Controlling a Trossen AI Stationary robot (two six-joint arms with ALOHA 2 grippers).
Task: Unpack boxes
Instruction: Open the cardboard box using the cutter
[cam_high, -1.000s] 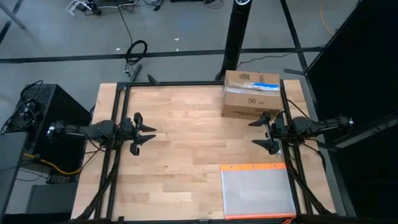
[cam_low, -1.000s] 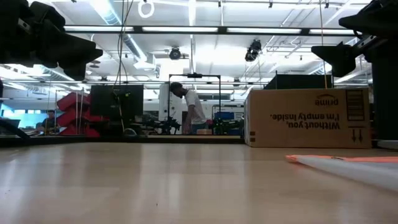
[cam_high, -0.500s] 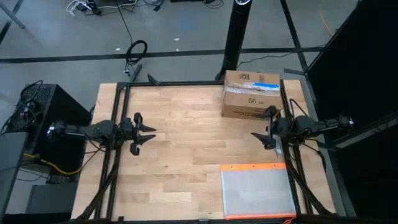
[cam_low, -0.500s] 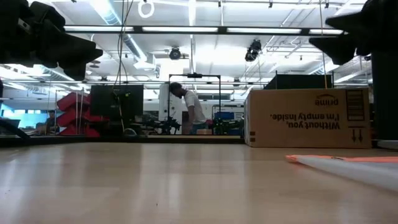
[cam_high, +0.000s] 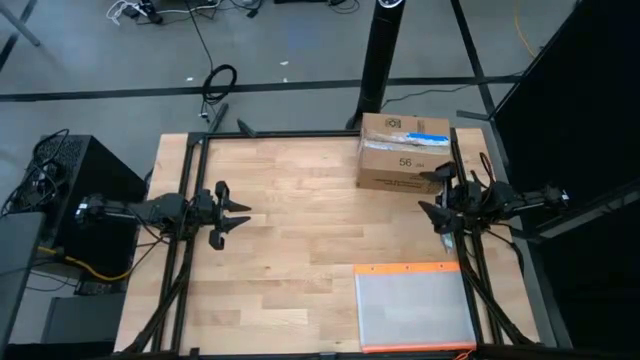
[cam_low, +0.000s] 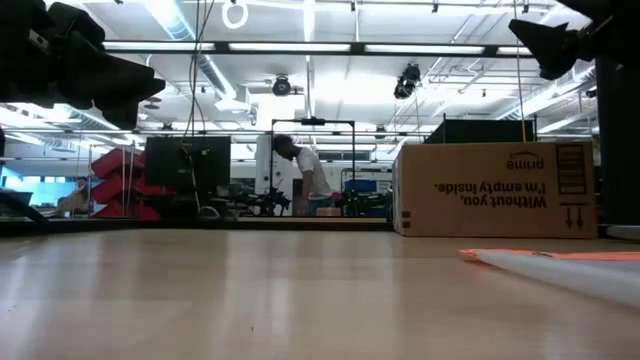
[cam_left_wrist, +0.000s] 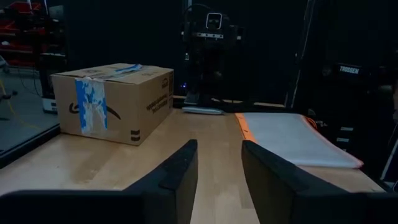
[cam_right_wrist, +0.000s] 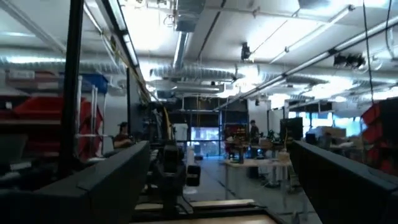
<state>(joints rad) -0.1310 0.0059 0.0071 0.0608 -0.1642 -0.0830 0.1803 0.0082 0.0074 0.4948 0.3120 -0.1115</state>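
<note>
The brown cardboard box (cam_high: 405, 152) stands upside down at the table's far right corner, taped and labelled on top; it also shows in the low view (cam_low: 495, 190) and the left wrist view (cam_left_wrist: 112, 102). My left gripper (cam_high: 247, 214) hovers level over the table's left side, open and empty (cam_left_wrist: 217, 171), pointing toward the box from far off. My right gripper (cam_high: 426, 192) hangs just near of the box, open wide, tipped upward (cam_low: 540, 45) so its wrist view (cam_right_wrist: 217, 149) sees only the room. Neither touches the box.
A flat clear pouch with an orange edge (cam_high: 415, 305) lies at the near right, below my right arm. Bare wood spans the table's middle (cam_high: 300, 220). A dark pole (cam_high: 385, 50) stands behind the far edge. A person (cam_low: 305, 180) stands far off in the room.
My right gripper has tipped its fingers upward, risen a little and drawn back toward the table's right edge, staying open. The box and pouch have not moved.
</note>
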